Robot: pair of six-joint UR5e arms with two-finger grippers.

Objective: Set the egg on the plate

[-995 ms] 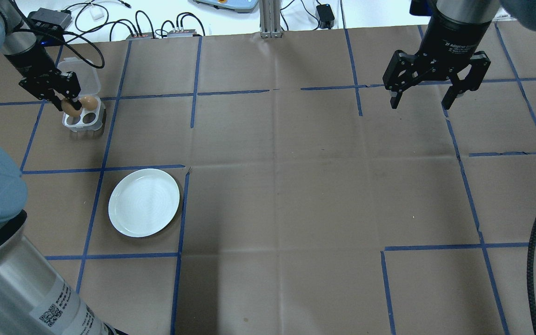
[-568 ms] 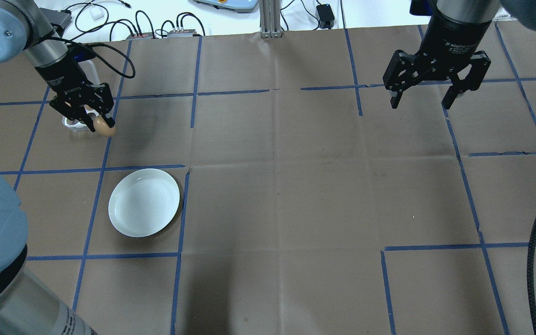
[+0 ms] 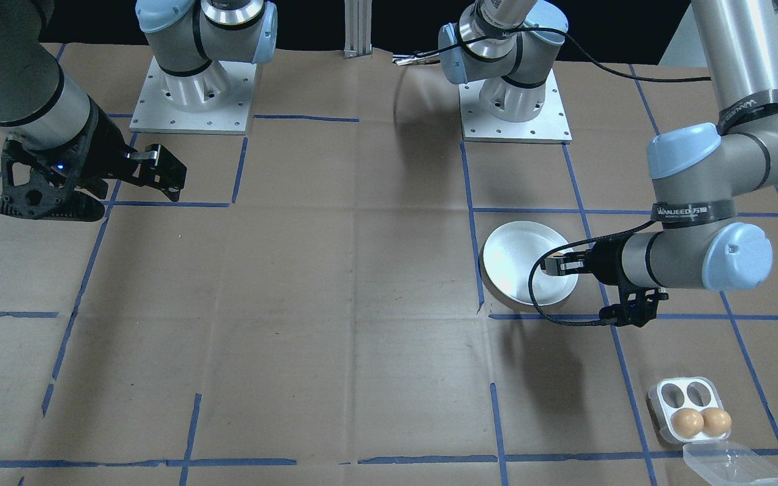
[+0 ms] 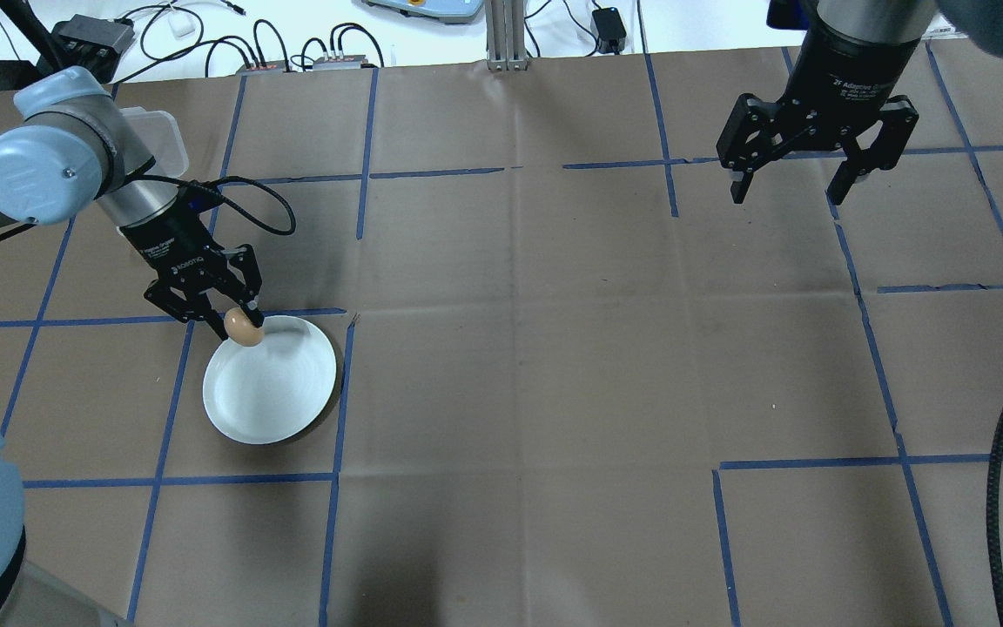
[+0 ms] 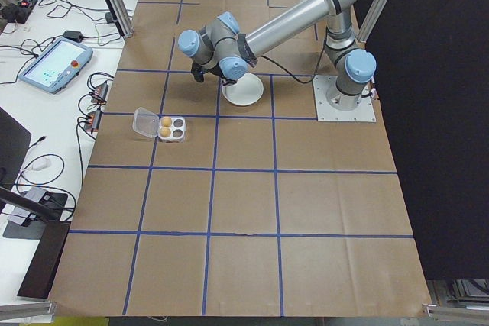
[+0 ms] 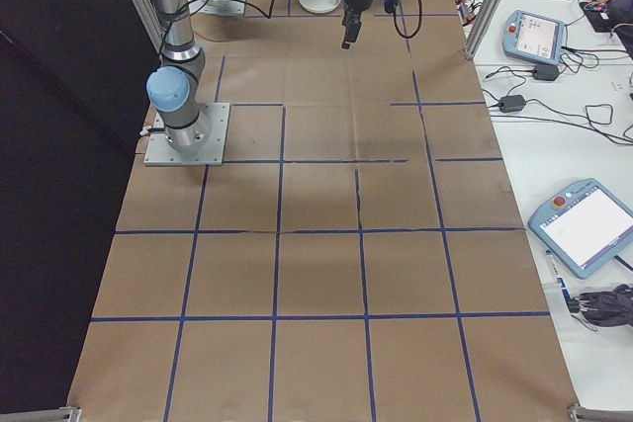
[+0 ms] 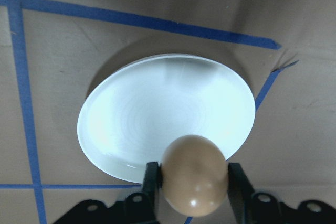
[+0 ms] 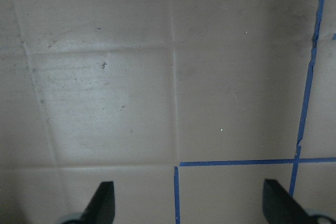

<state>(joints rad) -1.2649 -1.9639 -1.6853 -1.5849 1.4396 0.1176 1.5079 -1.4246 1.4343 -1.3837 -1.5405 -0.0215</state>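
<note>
A brown egg (image 4: pixel 245 330) is clamped between the fingers of my left gripper (image 4: pixel 243 326), which is shut on it. It hangs just over the far left rim of the round white plate (image 4: pixel 273 392). In the left wrist view the egg (image 7: pixel 194 174) fills the gap between the black fingers (image 7: pixel 152 182), with the plate (image 7: pixel 157 111) right beyond it. My right gripper (image 4: pixel 793 187) hovers open and empty over the far right of the table, and only bare paper shows between its fingertips (image 8: pixel 102 203).
The small white egg tray (image 3: pixel 689 395), clear lid open, holds two more eggs (image 3: pixel 686 422) far left of the plate. Brown paper with blue tape lines covers the table (image 4: pixel 554 348). Cables and boxes (image 4: pixel 292 52) lie along the far edge.
My left gripper has carried the egg away from the tray, nearer and to the right, to the plate's rim. The right arm has not moved.
</note>
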